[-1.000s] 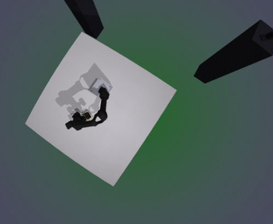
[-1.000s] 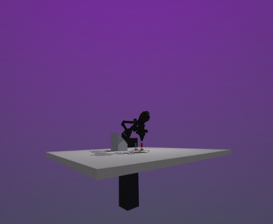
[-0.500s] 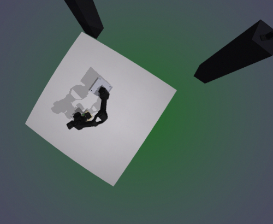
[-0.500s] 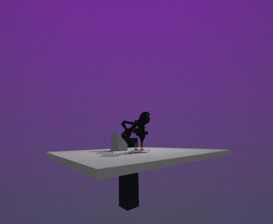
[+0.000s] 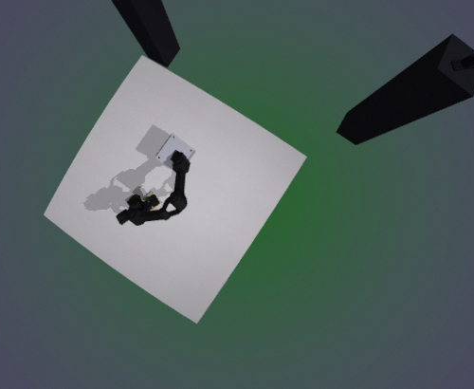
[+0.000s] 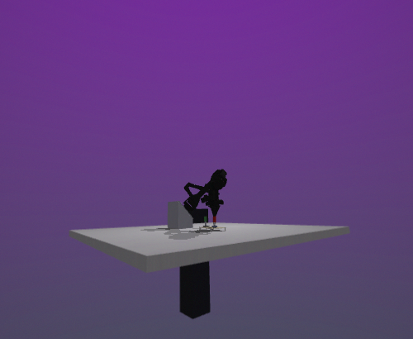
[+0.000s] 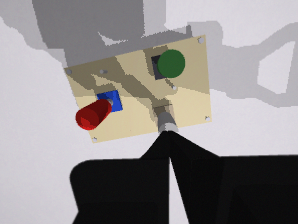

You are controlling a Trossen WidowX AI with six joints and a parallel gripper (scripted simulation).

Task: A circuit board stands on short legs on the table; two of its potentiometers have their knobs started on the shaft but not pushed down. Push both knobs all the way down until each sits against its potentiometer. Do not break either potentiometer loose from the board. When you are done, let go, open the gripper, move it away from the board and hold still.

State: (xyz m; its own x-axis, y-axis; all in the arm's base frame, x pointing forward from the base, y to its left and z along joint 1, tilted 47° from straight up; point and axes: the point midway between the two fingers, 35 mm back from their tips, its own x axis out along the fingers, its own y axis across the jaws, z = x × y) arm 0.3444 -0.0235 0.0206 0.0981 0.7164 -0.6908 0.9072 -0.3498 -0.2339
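A tan circuit board stands on the white table. A red knob sticks up on a blue potentiometer at the board's left in the wrist view. A green knob sits on a dark potentiometer at the far right. A short grey stub stands at the board's near edge. My gripper is shut and empty. It hangs just above the board, its tip next to the grey stub, with the red knob off to its left.
A grey block stands by the arm's base behind the board. Two black posts rise beyond the table's edges. The arm throws broad shadows over the table around the board.
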